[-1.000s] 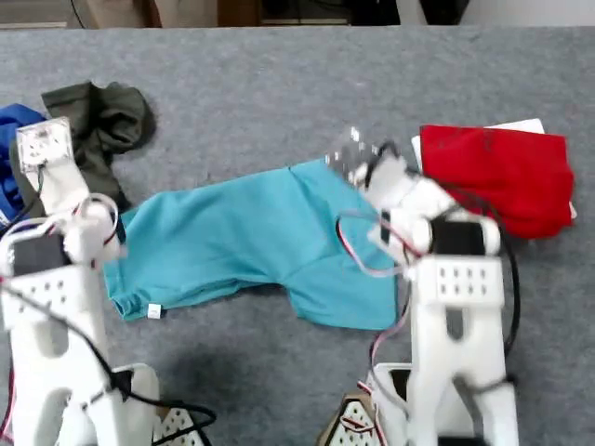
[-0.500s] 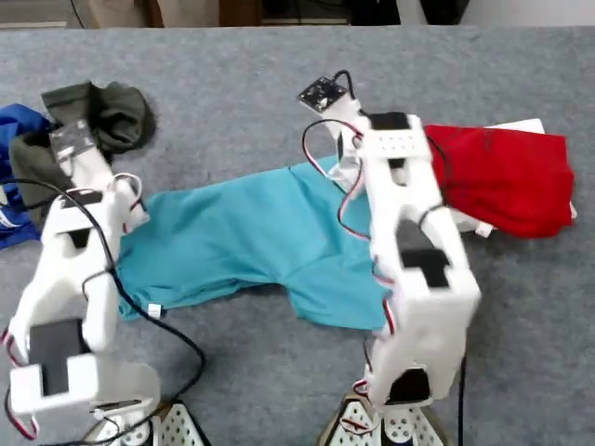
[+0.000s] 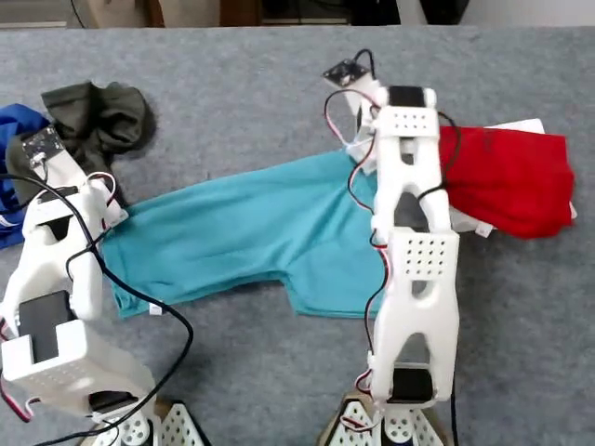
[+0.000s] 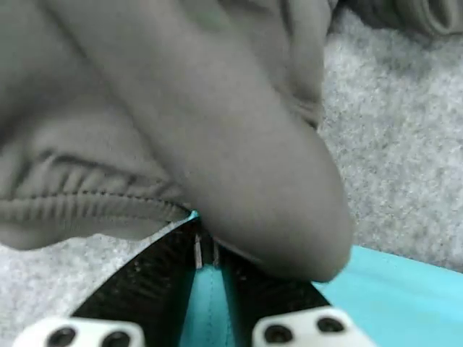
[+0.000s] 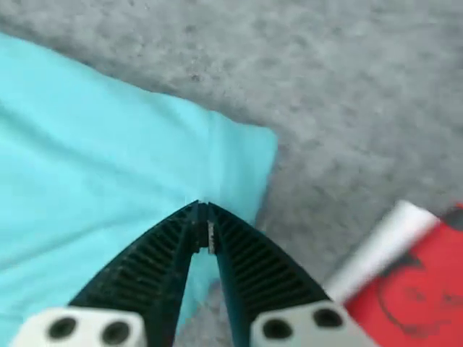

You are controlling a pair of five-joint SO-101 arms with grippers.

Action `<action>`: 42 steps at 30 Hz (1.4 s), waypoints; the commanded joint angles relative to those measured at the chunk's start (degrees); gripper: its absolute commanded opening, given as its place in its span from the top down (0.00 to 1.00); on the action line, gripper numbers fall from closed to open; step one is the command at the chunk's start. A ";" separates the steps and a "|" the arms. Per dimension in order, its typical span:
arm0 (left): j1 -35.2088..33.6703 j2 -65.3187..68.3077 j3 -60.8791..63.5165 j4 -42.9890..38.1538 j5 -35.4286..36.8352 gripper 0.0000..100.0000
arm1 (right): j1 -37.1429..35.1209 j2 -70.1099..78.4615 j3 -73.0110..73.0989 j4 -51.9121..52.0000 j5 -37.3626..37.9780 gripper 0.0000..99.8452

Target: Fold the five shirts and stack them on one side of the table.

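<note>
A teal shirt (image 3: 251, 232) lies stretched across the middle of the grey table (image 3: 232, 84). My left gripper (image 4: 205, 242) is shut on its left edge, right beside a crumpled olive shirt (image 3: 102, 116) that also bulges close in the left wrist view (image 4: 181, 108). My right gripper (image 5: 202, 217) is shut on the teal shirt (image 5: 108, 159) near its far right corner. A folded red shirt (image 3: 507, 177) lies at the table's right side, on a folded white shirt. A blue shirt (image 3: 11, 186) peeks in at the left edge.
The white shirt (image 5: 376, 249) under the red shirt (image 5: 419, 296) lies close to my right gripper. Open grey table lies beyond the teal shirt and along the front between the two arm bases.
Both arms have swung out from their bases to the teal shirt's two ends. The shirt is now pulled longer and flatter, its right end drawn toward the far side.
</note>
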 commanded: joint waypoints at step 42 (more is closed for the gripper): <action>4.31 -41.54 31.38 -10.11 -4.57 0.98 | -4.62 -40.04 13.85 14.07 14.77 1.00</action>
